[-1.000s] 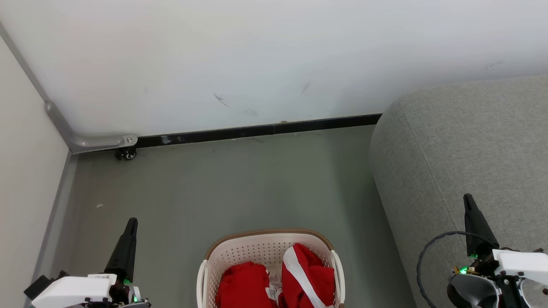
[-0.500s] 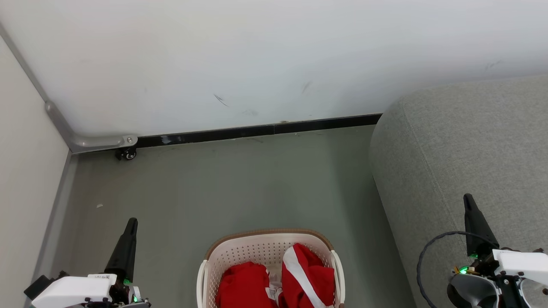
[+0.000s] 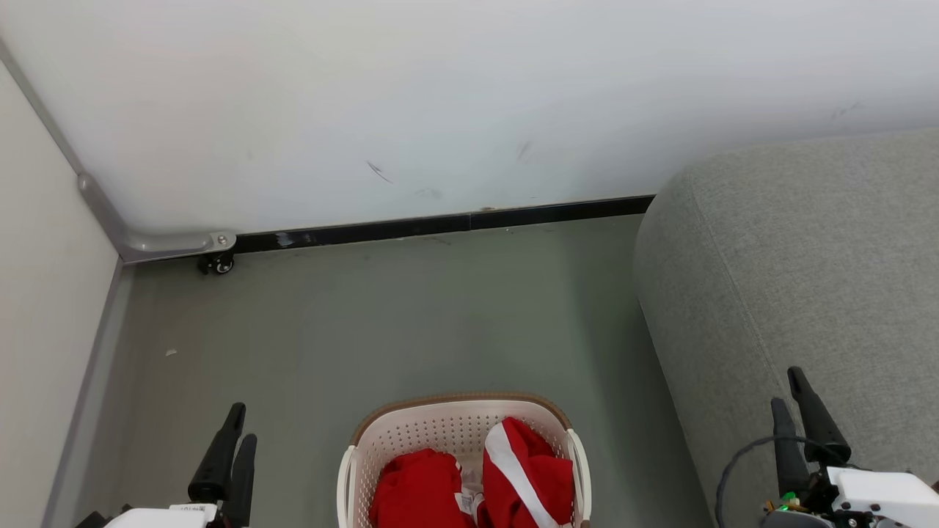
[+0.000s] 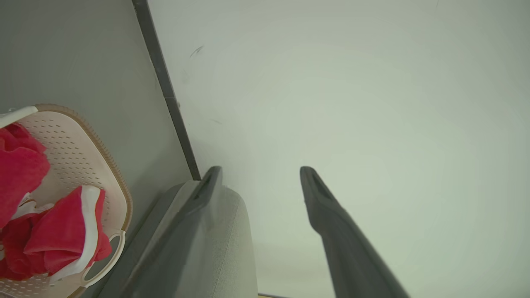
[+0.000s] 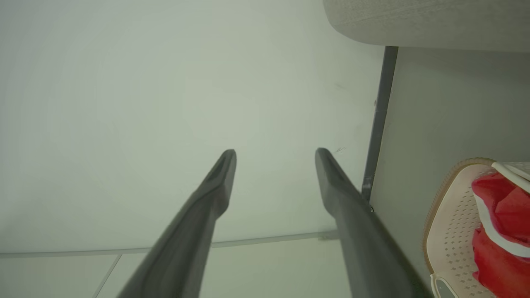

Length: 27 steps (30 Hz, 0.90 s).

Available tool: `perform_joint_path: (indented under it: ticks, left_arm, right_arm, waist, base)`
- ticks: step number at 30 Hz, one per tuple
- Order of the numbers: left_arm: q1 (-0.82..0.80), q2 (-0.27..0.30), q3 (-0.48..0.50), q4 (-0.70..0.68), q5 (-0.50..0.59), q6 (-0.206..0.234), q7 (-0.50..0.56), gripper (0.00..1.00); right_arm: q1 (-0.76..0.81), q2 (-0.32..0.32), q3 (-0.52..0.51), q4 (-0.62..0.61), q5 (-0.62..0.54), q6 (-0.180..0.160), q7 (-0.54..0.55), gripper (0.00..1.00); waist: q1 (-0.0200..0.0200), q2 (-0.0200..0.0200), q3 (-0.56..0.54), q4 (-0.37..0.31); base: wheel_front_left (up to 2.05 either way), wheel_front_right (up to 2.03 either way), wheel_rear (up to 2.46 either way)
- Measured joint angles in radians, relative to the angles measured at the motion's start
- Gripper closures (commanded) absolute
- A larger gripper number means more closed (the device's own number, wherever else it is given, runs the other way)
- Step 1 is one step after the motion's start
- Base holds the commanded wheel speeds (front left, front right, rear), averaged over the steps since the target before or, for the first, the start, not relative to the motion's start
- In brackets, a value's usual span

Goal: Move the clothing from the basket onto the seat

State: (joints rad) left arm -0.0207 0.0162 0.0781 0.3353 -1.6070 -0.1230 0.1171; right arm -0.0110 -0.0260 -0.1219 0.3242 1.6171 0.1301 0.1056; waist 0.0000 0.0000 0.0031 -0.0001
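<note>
Spread since earlier: left end effector (image 3: 243, 422), right end effector (image 3: 786, 386); clothing (image 3: 528, 473) in basket (image 3: 455, 400) between.

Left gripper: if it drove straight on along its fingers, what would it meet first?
Most likely the white wall: in the left wrist view the open left gripper frames bare wall between its fingers, with nothing in front. A corner of the seat sits behind one finger, off the line. Depth is unclear.
</note>
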Motion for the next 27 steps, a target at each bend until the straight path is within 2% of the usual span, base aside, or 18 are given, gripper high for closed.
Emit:
perform_joint_path:
  ticks: [10,19,22,27]
  left_arm:
    - [0.001,0.001,-0.023,-0.013,0.014,0.000,-0.033,0.00]
    - [0.001,0.005,-0.047,-0.029,0.102,0.001,-0.066,0.00]
    - [0.001,0.008,-0.054,-0.040,0.145,0.006,-0.079,0.00]
    - [0.001,0.010,-0.058,-0.062,0.231,0.016,-0.097,0.00]
  right_arm:
    - [0.009,0.000,0.020,-0.018,-0.012,0.000,-0.030,0.00]
    - [0.009,-0.003,0.044,-0.033,-0.088,0.000,-0.064,0.00]
    - [0.009,-0.008,0.059,-0.035,-0.127,0.000,-0.072,0.00]
    - [0.009,-0.015,0.069,-0.039,-0.203,0.000,-0.091,0.00]
  waist:
    - [0.0001,0.0000,0.000,0.000]
    - [0.0006,0.0000,-0.001,0.000]
    - [0.0019,0.0000,-0.002,0.000]
    - [0.0067,0.0000,-0.004,0.000]
  base:
    - [0.00,0.00,0.00]
    - [0.00,0.00,0.00]
    - [0.00,0.00,0.00]
    - [0.00,0.00,0.00]
